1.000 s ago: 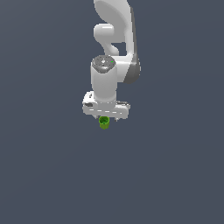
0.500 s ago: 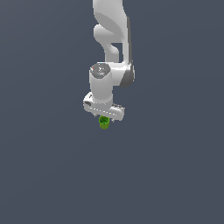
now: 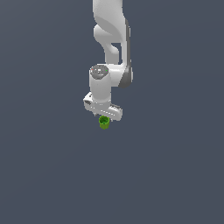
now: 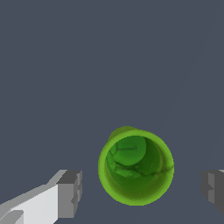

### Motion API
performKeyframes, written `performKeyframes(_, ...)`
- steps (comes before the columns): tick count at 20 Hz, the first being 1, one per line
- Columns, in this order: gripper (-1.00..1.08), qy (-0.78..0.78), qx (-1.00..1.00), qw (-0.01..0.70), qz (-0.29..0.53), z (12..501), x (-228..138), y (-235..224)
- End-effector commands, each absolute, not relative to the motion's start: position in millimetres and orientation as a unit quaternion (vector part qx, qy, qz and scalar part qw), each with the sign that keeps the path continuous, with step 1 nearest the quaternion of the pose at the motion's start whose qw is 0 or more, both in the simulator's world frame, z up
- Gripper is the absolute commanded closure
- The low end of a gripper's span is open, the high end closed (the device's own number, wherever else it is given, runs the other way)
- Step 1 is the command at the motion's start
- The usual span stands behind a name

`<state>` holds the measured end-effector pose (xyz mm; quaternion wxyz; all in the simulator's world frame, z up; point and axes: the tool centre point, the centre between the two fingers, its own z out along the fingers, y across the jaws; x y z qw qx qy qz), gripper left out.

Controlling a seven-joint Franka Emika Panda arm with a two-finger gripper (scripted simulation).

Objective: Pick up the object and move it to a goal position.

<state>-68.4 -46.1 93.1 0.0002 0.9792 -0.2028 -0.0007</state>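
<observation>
Hanging from the top of the exterior view, the white arm point(image 3: 111, 43) bends down to a squat wrist housing, and beneath it sits the claw point(image 3: 104, 119), pointing straight down over a plain dark grey surface point(image 3: 175, 166). The object point(image 3: 104, 122), a tiny bright green cup-like cylinder, sits directly under the claw body at about six o'clock from the wrist, far smaller than the white hardware above it. In this view the fingers are too small to make out, and whether the cup rests on the surface or is lifted off it cannot be told.

The wrist view looks straight down into the object point(image 4: 136, 166): a round green rim with a darker hollow and a mottled green floor inside. One grey finger pad point(image 4: 70, 194) on its white finger stands at roughly eight o'clock from the cup, and the other pad point(image 4: 213, 189) at roughly four o'clock, near the frame edge. Both pads stand apart from the cup wall, with grey surface visible in each gap, so the claw point(image 4: 141, 191) is spread wide and released, straddling the cup without touching it. The cup looks upright, its mouth facing the camera.
</observation>
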Motion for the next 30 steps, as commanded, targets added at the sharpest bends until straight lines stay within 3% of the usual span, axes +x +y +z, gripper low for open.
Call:
performKeyframes(1, -0.92, -0.203, 0.979, 0.000, -0.001, 91.9, -68.4, -46.0)
performKeyframes(17, -0.92, -0.205, 0.979, 0.000, 0.000, 42.5, -69.6, -46.4)
performKeyframes(18, 1.08, -0.205, 0.979, 0.000, 0.000, 42.5, -69.6, -46.4)
performKeyframes(30, 1.08, -0.205, 0.979, 0.000, 0.000, 43.7, -68.6, -45.7)
